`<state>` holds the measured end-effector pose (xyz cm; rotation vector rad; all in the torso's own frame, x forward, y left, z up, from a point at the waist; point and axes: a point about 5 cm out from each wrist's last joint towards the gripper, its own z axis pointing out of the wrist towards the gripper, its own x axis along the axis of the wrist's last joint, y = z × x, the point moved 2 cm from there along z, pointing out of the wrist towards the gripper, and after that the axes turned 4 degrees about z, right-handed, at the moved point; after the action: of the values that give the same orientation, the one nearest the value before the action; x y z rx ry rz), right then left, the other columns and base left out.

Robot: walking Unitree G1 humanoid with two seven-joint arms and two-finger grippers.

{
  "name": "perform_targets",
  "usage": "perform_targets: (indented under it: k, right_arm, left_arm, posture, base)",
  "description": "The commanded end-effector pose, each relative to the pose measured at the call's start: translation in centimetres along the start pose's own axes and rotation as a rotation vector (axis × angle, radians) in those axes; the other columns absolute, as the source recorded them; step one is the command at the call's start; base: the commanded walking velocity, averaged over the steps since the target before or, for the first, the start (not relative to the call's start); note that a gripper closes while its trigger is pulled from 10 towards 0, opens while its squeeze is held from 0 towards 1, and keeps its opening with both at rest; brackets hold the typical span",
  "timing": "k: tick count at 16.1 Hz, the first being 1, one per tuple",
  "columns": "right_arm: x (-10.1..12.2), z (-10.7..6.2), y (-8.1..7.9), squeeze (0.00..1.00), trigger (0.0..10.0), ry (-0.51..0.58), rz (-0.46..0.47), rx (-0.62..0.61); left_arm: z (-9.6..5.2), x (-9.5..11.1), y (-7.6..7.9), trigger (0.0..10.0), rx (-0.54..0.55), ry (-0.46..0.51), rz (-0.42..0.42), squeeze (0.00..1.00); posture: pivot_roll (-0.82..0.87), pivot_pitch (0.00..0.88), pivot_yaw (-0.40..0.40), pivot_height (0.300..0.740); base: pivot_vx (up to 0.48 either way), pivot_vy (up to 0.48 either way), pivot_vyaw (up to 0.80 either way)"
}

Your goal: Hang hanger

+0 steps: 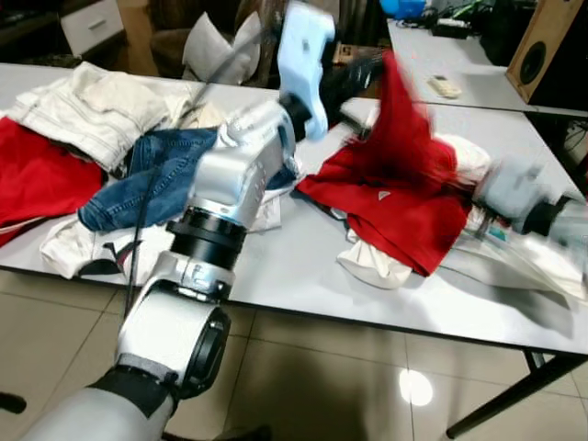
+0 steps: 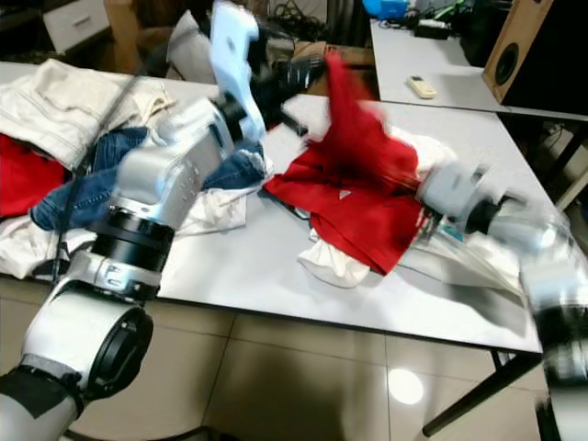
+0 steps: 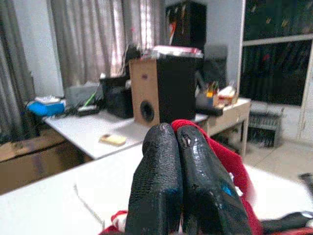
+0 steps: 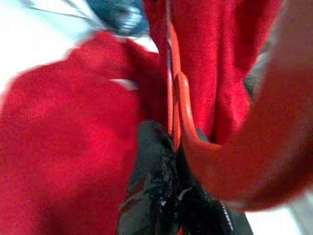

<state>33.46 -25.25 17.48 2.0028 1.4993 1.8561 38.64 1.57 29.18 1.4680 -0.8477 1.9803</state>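
1. The left gripper [image 1: 360, 72] is raised above the white table [image 1: 303, 266], and its two black fingers [image 3: 161, 181] are pressed together on a fold of the red garment [image 1: 404, 184]. I think it holds the cloth high so that the garment opens and hangs free

2. The right gripper [image 4: 168, 188] is low, inside the red cloth near the table. Its fingers are closed on the orange hanger [image 4: 180, 105], whose thin curved bar runs up between the folds. The hanger is therefore inside the garment, probably to be pushed into the shoulders while the other arm keeps the fabric up

3. The lower part of the garment lies spread on the table over a white cloth [image 1: 377, 262], so only one part is lifted. Both arms are blurred

4. Blue jeans [image 1: 152, 179], beige clothes [image 1: 92, 106] and another red piece [image 1: 32, 175] lie in a heap on the robot's left, apart from the work

5. I judge the task is in its early part: the hanger is not yet seated, and I see no rail for hanging
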Motion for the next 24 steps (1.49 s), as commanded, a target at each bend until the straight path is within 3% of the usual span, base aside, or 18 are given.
perform_targets:
  k: [1,2,4,6,8,10,12,15,17,19,21,23,24]
  right_arm:
    - [1.3,-0.9,-0.6,0.00,10.0,0.029,-0.020,0.058]
    - [1.4,-1.9,-1.8,0.00,10.0,0.017,-0.020,0.106]
    - [2.3,-3.7,-2.5,0.00,10.0,0.014,-0.002,0.140]
    - [3.2,-5.2,-2.4,0.00,10.0,-0.003,0.001,0.145]
    - [4.1,-6.7,-2.4,0.00,10.0,-0.023,0.012,0.153]
    - [5.3,-8.3,-2.6,0.00,10.0,-0.049,0.038,0.186]
    - [5.6,-9.2,-2.2,0.00,10.0,-0.062,0.049,0.191]
    - [7.3,-11.0,0.5,0.00,10.0,0.014,0.099,0.067]
    - [7.3,-11.9,1.5,0.00,10.0,0.000,0.109,0.006]
    - [7.7,-13.1,1.9,0.00,10.0,0.021,0.143,-0.019]
    - [8.2,-13.0,2.3,0.00,10.0,0.049,0.152,-0.063]
    - [7.6,-12.4,2.4,0.00,10.0,0.008,0.173,-0.122]
    - [6.9,-11.6,1.9,0.00,10.0,-0.032,0.198,-0.161]
  left_arm:
    - [-0.1,-1.3,-0.1,10.0,0.014,-0.047,0.046,0.00]
    - [-0.2,-2.7,-0.1,10.0,0.019,-0.093,0.079,0.00]
    - [-0.9,-5.2,-0.3,10.0,0.026,-0.184,0.150,0.00]
    - [-2.1,-7.5,-0.8,10.0,0.016,-0.281,0.277,0.00]
    - [-3.5,-9.5,-1.9,10.0,0.042,-0.368,0.305,0.00]
    - [-4.8,-10.8,-3.7,10.0,0.147,-0.414,0.272,0.00]
    - [-5.1,-10.6,-4.6,10.0,0.213,-0.392,0.212,0.00]
    - [-6.3,-13.1,-3.3,10.0,0.111,-0.444,0.164,0.00]
    - [-6.8,-14.1,-2.1,10.0,0.015,-0.455,0.143,0.00]
    - [-7.7,-15.1,-0.8,10.0,-0.067,-0.443,0.103,1.00]
    - [-8.2,-14.7,0.6,10.0,-0.193,-0.388,0.113,1.00]
    - [-8.3,-13.3,1.6,10.0,-0.275,-0.319,0.167,1.00]
    - [-9.0,-11.9,1.7,10.0,-0.305,-0.293,0.252,1.00]
  posture:
    - [-0.22,0.000,0.073,0.740]
    - [-0.22,0.000,0.079,0.740]
    - [-0.22,0.000,0.083,0.740]
    - [-0.22,0.000,0.083,0.740]
    - [-0.22,0.000,0.081,0.740]
    - [-0.22,0.000,0.080,0.740]
    - [-0.22,0.000,0.080,0.740]
    - [-0.22,0.000,0.078,0.740]
    - [-0.21,0.000,0.074,0.740]
    - [-0.21,0.000,0.070,0.740]
    - [-0.21,0.000,0.075,0.740]
    - [-0.21,0.000,0.074,0.740]
    - [-0.20,0.000,0.064,0.740]
  base:
    - [0.000,0.000,0.00]
    - [0.000,0.000,0.00]
    - [0.000,0.000,0.00]
    - [0.000,0.000,0.00]
    - [0.000,0.000,0.00]
    - [0.000,0.000,0.00]
    - [0.000,0.000,0.00]
    - [0.000,0.000,0.00]
    - [0.000,0.000,0.00]
    - [0.000,0.000,0.00]
    - [0.000,0.000,0.00]
    - [0.000,0.000,0.00]
    - [0.000,0.000,0.00]
